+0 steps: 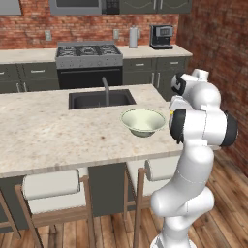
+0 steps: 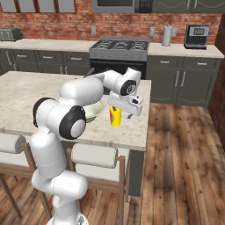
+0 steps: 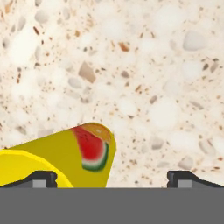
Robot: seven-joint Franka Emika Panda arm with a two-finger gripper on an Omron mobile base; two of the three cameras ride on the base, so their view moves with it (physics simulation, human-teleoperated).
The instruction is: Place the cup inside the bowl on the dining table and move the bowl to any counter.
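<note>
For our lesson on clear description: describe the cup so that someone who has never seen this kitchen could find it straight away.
Start at the long island with the speckled stone top and black inset sink. Near its end, beside the wide pale bowl, stands the cup, just below the robot's claw. It is small, bright yellow, with a red watermelon-slice picture on its side.

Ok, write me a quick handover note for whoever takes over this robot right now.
Gripper: open, holding nothing, poised just above the cup.
Cup: upright on the dining table, beside the bowl, not in it.
Bowl: empty, on the table near the sink.
Done: the approach to the cup.
Left: grasp the cup, put it in the bowl, then carry the bowl to a counter.
</note>
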